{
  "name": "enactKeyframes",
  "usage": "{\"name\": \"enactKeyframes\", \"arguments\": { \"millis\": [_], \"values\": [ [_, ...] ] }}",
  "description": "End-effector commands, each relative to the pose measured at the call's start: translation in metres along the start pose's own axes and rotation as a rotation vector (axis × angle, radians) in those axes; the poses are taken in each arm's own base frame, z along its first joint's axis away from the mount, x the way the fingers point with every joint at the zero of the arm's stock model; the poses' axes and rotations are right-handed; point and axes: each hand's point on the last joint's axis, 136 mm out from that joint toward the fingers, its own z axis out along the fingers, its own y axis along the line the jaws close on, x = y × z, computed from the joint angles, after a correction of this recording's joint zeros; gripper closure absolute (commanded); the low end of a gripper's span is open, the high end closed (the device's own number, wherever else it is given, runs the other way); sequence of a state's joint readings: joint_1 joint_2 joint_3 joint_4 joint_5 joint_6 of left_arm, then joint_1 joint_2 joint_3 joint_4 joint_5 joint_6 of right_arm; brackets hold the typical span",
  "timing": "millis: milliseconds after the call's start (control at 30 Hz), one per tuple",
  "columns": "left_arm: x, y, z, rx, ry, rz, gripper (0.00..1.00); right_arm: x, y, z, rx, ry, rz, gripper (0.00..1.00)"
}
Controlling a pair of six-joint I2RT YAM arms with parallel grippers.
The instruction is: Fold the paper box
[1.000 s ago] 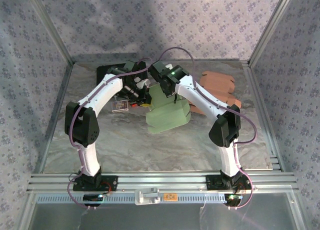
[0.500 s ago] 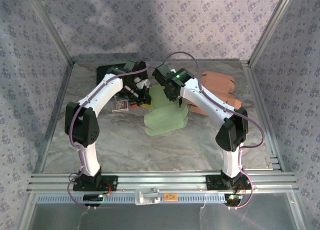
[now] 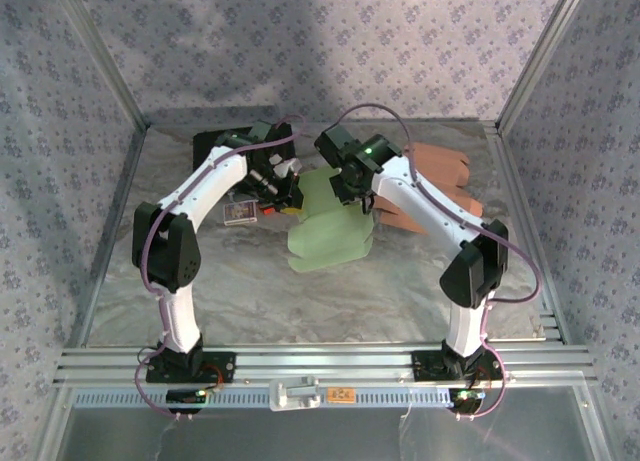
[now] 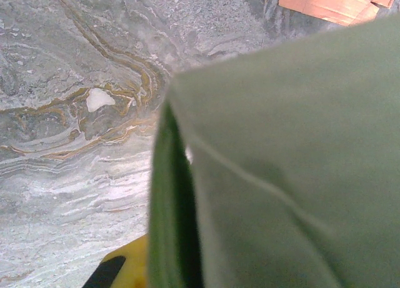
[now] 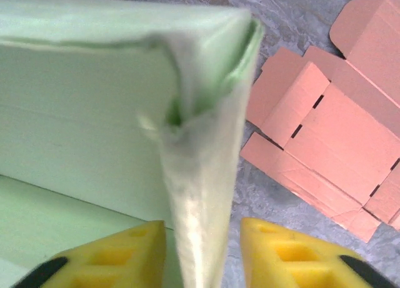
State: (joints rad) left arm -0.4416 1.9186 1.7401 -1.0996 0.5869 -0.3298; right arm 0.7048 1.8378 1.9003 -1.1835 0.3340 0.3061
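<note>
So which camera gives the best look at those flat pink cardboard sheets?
The right wrist view: the pink cardboard sheets lie unfolded there, flaps and slots clear. From above, the right arm hides part of them; the left wrist view catches a corner.

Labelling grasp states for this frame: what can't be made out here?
Left gripper: left wrist view, the blurred green box blocks it; one yellow pad corner at the bottom edge. Open or shut: unknown.
Right gripper: right wrist view, box wall between pads; contact blurred.
Small flat item: top view, too small to identify.
</note>
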Motion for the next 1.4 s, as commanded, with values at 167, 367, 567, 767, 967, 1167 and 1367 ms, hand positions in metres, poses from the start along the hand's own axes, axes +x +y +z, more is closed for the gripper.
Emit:
{"name": "enactKeyframes", "arguments": {
  "millis": [167, 367, 567, 767, 967, 1167, 1367],
  "values": [
    [-0.002, -0.016, -0.003, 0.034, 0.004, 0.04, 1.0, 0.005, -0.026, 0.006, 0.166, 0.025, -0.029, 0.89],
    [-0.001, -0.016, -0.001, 0.024, 0.007, 0.034, 1.0, -0.005, -0.031, 0.006, 0.293, -0.011, -0.052, 1.0],
    [-0.002, -0.013, 0.004, 0.002, -0.004, 0.011, 1.0, 0.002, -0.022, 0.013, 0.279, -0.001, -0.044, 1.0],
    [0.001, 0.004, 0.028, -0.078, -0.032, -0.04, 1.0, 0.039, -0.014, 0.039, 0.227, 0.039, 0.028, 1.0],
    [0.008, 0.019, 0.072, -0.11, -0.069, -0.054, 0.99, 0.081, -0.012, 0.065, 0.198, 0.078, 0.1, 1.0],
    [0.01, 0.023, 0.104, -0.1, -0.107, -0.04, 0.86, 0.11, -0.01, 0.091, 0.185, 0.158, 0.122, 1.0],
    [0.003, 0.001, 0.085, -0.058, -0.217, 0.017, 0.72, 0.126, -0.016, 0.106, 0.165, 0.22, 0.165, 1.0]
  ]
}}
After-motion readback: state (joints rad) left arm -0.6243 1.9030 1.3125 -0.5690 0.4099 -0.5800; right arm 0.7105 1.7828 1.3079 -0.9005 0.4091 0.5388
